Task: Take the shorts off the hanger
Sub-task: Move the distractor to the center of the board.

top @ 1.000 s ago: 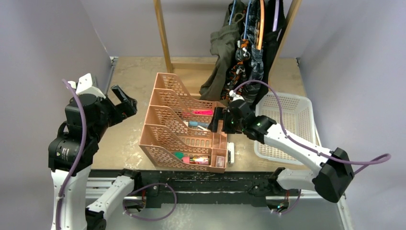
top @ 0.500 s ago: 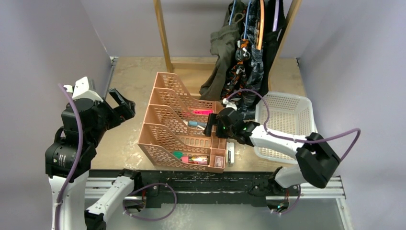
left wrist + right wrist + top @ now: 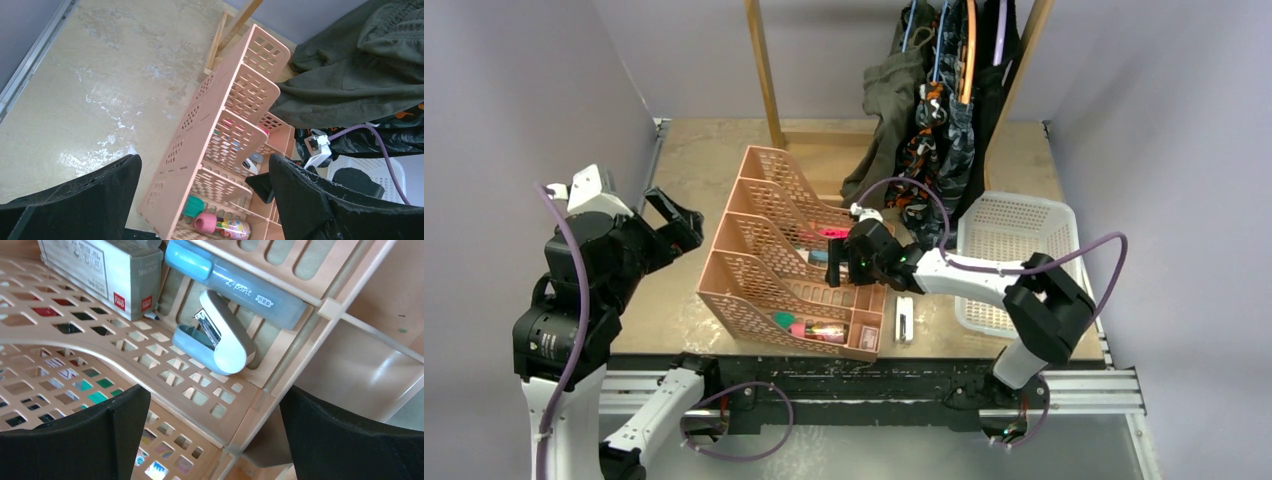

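Several shorts hang from hangers [image 3: 969, 60] on a wooden rack at the back right: olive green shorts [image 3: 886, 110], orange camouflage shorts [image 3: 921, 135], grey-blue camouflage shorts [image 3: 961, 130] and black shorts [image 3: 996, 90]. The olive shorts [image 3: 360, 65] also fill the upper right of the left wrist view. My right gripper [image 3: 839, 262] is open and low, its jaws straddling a wall of the pink desk organizer [image 3: 754, 250], well in front of the shorts. In its wrist view the right gripper [image 3: 215, 440] holds nothing. My left gripper [image 3: 676, 222] hovers open at the left, far from the rack, empty in its own view [image 3: 205, 200].
The organizer [image 3: 225, 125] holds a stapler [image 3: 220, 342], a blue marker [image 3: 235, 285], a small box [image 3: 100, 270] and toys. A white basket [image 3: 1024, 250] sits at the right below the rack. A small white item [image 3: 905, 325] lies near the front edge.
My right arm has swung left and its gripper has pushed the organizer leftward, turning it. My left arm has drawn back slightly to the left. The shorts hang as before.
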Available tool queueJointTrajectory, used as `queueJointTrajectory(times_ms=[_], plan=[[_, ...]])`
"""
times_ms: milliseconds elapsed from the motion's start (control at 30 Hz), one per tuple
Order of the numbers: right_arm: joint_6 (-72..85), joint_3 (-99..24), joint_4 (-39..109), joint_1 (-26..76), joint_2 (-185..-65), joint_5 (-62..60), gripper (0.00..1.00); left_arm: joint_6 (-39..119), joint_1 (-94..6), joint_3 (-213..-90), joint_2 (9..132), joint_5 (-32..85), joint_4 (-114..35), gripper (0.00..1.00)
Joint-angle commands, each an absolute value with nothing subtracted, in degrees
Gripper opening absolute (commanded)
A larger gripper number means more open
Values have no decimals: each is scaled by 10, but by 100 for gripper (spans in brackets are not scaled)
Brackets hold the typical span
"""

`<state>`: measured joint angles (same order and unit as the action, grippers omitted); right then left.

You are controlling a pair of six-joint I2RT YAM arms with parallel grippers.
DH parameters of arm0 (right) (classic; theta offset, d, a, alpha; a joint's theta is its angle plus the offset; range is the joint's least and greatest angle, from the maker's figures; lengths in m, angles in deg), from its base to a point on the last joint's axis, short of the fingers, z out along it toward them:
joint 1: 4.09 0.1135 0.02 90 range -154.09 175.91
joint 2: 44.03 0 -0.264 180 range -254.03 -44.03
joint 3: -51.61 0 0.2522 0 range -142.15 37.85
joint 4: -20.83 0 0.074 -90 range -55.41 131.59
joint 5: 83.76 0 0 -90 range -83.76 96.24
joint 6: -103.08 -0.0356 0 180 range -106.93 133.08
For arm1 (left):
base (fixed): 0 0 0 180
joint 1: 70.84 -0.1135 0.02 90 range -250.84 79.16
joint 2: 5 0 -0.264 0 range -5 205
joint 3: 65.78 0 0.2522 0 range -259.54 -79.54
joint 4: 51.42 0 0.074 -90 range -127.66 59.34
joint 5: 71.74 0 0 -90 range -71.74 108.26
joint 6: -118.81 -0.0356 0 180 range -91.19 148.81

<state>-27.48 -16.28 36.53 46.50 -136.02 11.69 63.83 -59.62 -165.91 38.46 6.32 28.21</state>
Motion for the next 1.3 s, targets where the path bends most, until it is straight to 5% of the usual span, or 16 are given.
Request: queueJointTrajectory(times_ms=[0, 367, 533, 733, 967, 1267], plan=[[-255, -213, 317, 505, -1373, 89, 97, 648, -600, -1675, 378, 64, 272, 99], [-271, -401, 369, 563, -1484, 72, 99, 659, -601, -1683, 400, 107, 286, 99], [-268, -425, 407, 564, -1427, 124, 99, 651, -600, -1701, 423, 187, 291, 99], [-268, -344, 489, 563, -1294, 223, 100, 651, -600, -1659, 442, 294, 282, 98], [-315, -119, 368, 567, -1165, 5, 99, 603, -600, -1602, 451, 279, 361, 99], [-331, -123, 311, 608, -1244, -29, 99, 625, -600, -1554, 458, 162, 387, 99]])
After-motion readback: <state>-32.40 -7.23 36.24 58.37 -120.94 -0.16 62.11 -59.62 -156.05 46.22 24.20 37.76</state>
